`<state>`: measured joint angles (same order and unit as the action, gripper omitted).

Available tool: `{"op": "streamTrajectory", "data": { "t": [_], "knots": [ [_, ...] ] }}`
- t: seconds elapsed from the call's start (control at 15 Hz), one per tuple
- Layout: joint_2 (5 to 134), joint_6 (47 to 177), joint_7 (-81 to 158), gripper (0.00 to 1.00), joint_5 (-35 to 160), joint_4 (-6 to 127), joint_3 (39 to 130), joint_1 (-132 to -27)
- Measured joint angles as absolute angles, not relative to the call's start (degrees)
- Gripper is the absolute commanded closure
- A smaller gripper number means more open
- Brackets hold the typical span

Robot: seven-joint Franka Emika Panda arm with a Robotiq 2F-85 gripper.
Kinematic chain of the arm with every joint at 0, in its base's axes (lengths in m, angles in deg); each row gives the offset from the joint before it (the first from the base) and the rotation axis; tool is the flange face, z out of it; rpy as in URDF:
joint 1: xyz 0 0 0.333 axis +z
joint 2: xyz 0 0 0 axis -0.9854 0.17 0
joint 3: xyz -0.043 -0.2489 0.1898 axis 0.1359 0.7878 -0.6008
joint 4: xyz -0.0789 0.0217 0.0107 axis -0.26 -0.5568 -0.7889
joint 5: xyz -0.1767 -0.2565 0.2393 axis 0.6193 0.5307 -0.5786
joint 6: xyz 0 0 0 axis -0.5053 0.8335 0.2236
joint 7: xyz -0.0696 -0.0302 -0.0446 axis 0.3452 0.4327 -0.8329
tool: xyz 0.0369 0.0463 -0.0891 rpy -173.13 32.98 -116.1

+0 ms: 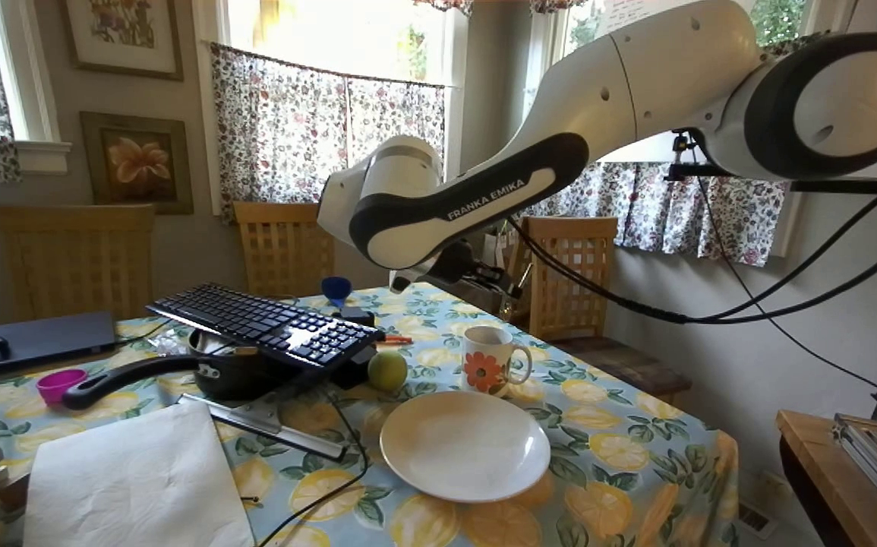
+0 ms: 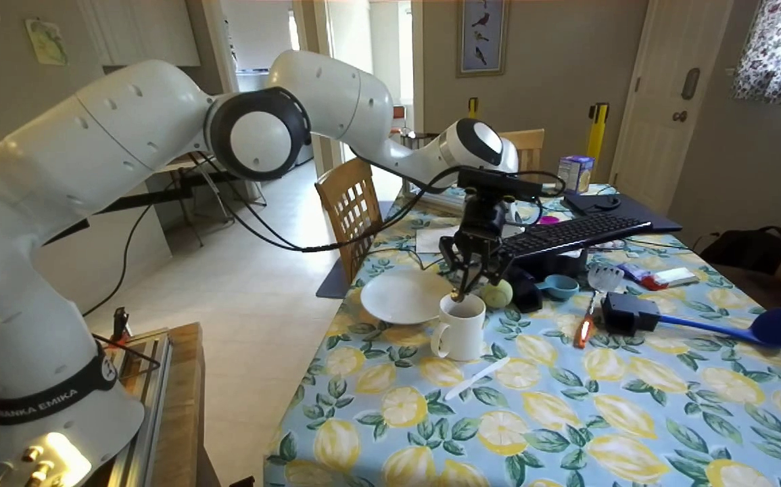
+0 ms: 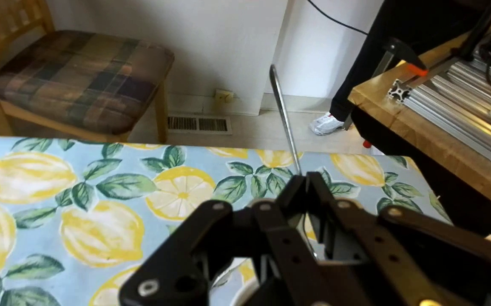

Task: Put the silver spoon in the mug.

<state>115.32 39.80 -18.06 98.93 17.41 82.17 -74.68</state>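
Note:
The pale cream mug (image 1: 496,346) with an orange-red flower stands upright beside the white plate; it also shows in an exterior view (image 2: 466,333) with its handle visible. My gripper (image 3: 302,178) is shut on the silver spoon (image 3: 285,117). The spoon's thin handle sticks out past the fingertips, and its other end is mostly hidden behind the fingers. In both exterior views the gripper (image 1: 518,287) (image 2: 463,289) is raised above the table, with its fingertips above mug-rim height. A pale rim shows low in the wrist view; I cannot tell whether it is mug or plate.
The white plate (image 1: 465,448) lies beside the mug. A greenish round object (image 1: 387,371) and a keyboard (image 1: 263,323) over a black pan (image 1: 229,380) are nearby. A white plastic utensil (image 2: 477,379), a spatula (image 2: 593,304) and a blue ladle (image 2: 777,328) lie on the tablecloth.

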Motion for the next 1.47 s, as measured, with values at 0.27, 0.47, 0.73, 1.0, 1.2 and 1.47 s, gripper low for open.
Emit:
{"op": "streamTrajectory", "data": {
  "t": [0.27,0.47,0.73,1.0,1.2,1.47],
  "knots": [
    [117.8,40.8,-25.9,0.98,99.7,13.5,82.5,-73.5],
    [119.7,40.6,-30.1,0.98,99.7,11.6,83.3,-72.5],
    [122.3,39.8,-33.8,0.98,99.7,9.7,84.9,-71.7],
    [124.4,39.3,-35.7,0.98,99.7,7.9,85.7,-71.2],
    [125.4,39.3,-36.3,0.98,99.7,6.7,85.7,-71.1],
    [126.2,39.3,-38.0,0.98,99.7,5.9,85.7,-71.1]
  ]
}}
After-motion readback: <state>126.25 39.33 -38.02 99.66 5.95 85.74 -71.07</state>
